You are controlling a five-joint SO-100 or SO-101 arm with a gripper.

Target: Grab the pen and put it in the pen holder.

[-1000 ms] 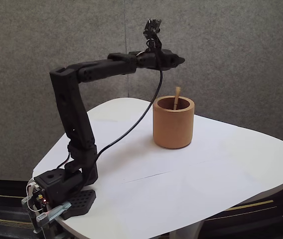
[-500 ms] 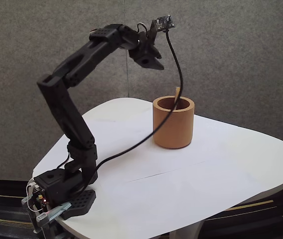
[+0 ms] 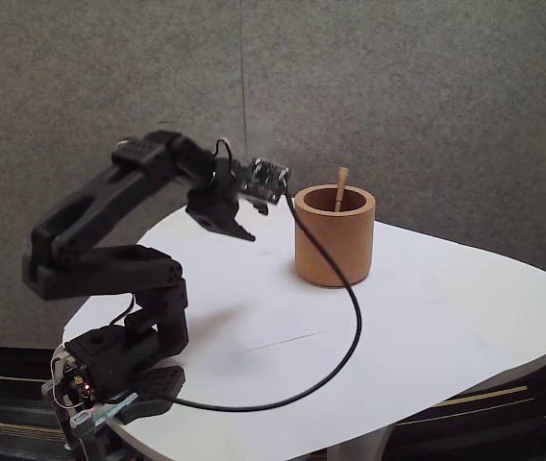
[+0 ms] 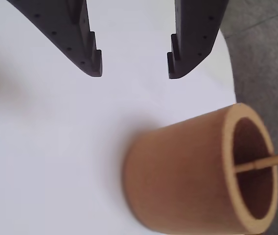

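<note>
The orange-brown pen holder (image 3: pixel 335 238) stands upright on the white table (image 3: pixel 427 327). The pen (image 3: pixel 340 188), a thin tan stick, leans inside it with its tip poking above the rim. In the wrist view the pen holder (image 4: pixel 178 181) fills the lower right and the pen (image 4: pixel 266 161) crosses its opening. My gripper (image 3: pixel 237 229) hangs to the left of the cup, a short way above the table. It is open in the wrist view, where the gripper (image 4: pixel 134 68) has nothing between its black fingers.
A black cable (image 3: pixel 340 336) loops from the wrist camera down across the table to the arm's base (image 3: pixel 119 375) at the front left edge. A grey wall stands behind the table. The table's right half is bare white.
The arm has folded down and drawn back from high above the cup to a low pose left of it. The pen stays in the pen holder.
</note>
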